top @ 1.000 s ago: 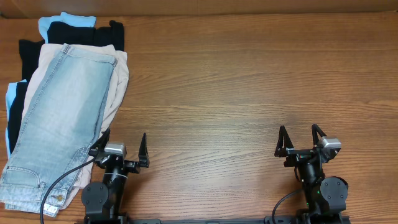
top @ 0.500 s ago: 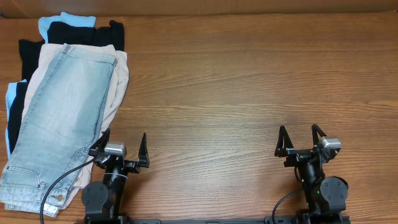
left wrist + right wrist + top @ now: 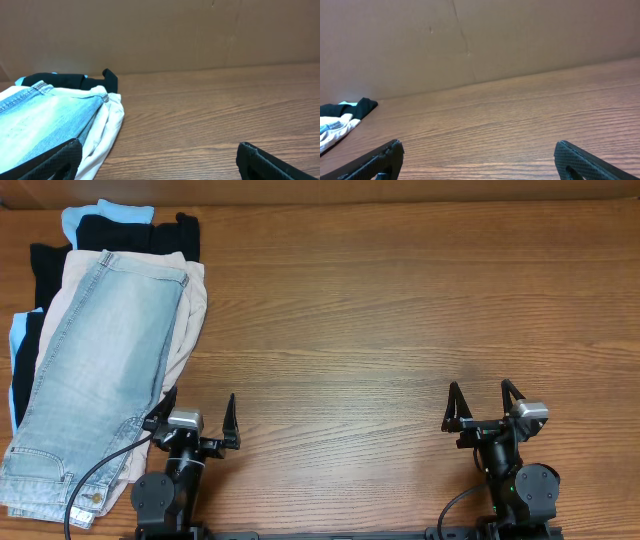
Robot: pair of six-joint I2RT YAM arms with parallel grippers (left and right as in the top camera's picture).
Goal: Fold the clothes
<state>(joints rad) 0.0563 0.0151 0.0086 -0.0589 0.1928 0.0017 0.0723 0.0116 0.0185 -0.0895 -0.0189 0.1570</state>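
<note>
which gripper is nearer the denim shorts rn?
Left. The left gripper sits beside the denim shorts, near their waistband; the right gripper is far off to the other side.

Your left gripper [image 3: 202, 400] sits low over its base, arm folded down, jaws spread wide with nothing between them. Your right gripper [image 3: 480, 392] rests in the same folded pose, well apart from the left, its fingers [image 3: 380, 160] also wide apart and empty. Both grippers point straight ahead, away from their bases
</note>
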